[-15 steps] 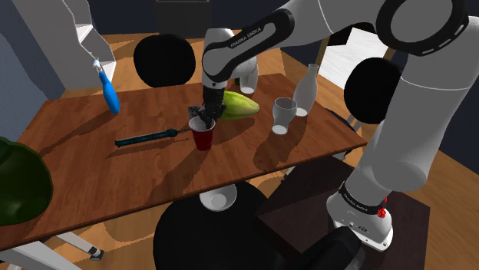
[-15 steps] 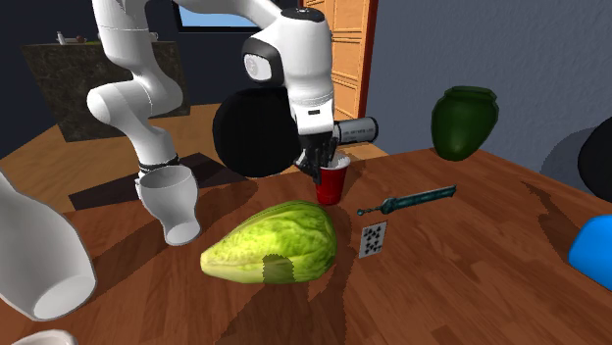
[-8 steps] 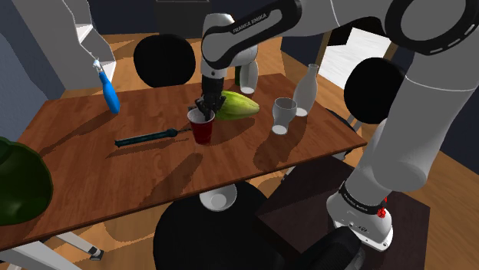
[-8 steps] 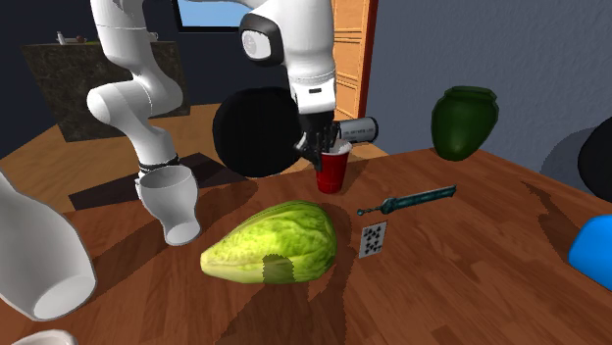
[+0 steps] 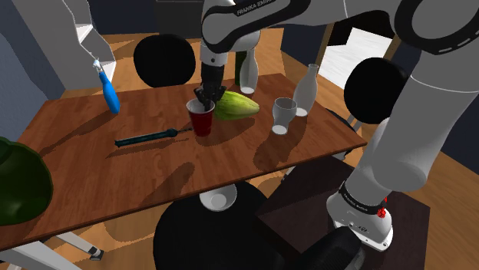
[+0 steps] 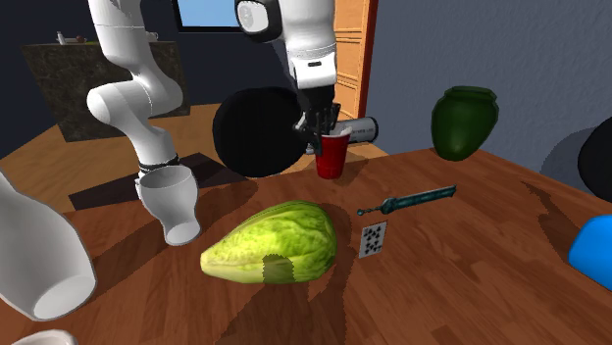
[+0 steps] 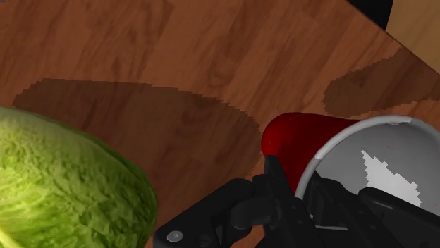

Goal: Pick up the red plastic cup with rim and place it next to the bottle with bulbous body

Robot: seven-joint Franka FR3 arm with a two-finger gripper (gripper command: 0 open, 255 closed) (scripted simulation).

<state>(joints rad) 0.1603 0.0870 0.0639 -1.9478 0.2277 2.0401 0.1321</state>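
The red cup (image 5: 203,120) with a pale inside hangs a little above the wooden table (image 5: 77,161), upright, beside the green cabbage (image 5: 236,104). My black gripper (image 5: 203,98) is shut on the cup's rim from above, one finger inside and one outside. In the second exterior view the cup (image 6: 331,157) sits under the gripper (image 6: 319,123), its shadow on the wood below. The wrist view has the gripper (image 7: 310,190) clasping the cup's wall (image 7: 303,144). A white bottle (image 5: 306,89) stands at the table's far right corner in the shoulder view.
A white goblet (image 5: 283,115) stands near the white bottle. A dark-handled tool (image 5: 153,136) lies to the cup's left in the shoulder view, a blue bottle (image 5: 110,92) farther back. A dark green vase (image 5: 19,180) bulges at the left edge. A tag card (image 6: 373,238) lies by the cabbage (image 6: 275,243).
The gripper has risen with the red cup in it, lifting the cup off the table. The arm's upper links moved up with it. Nothing else shifted.
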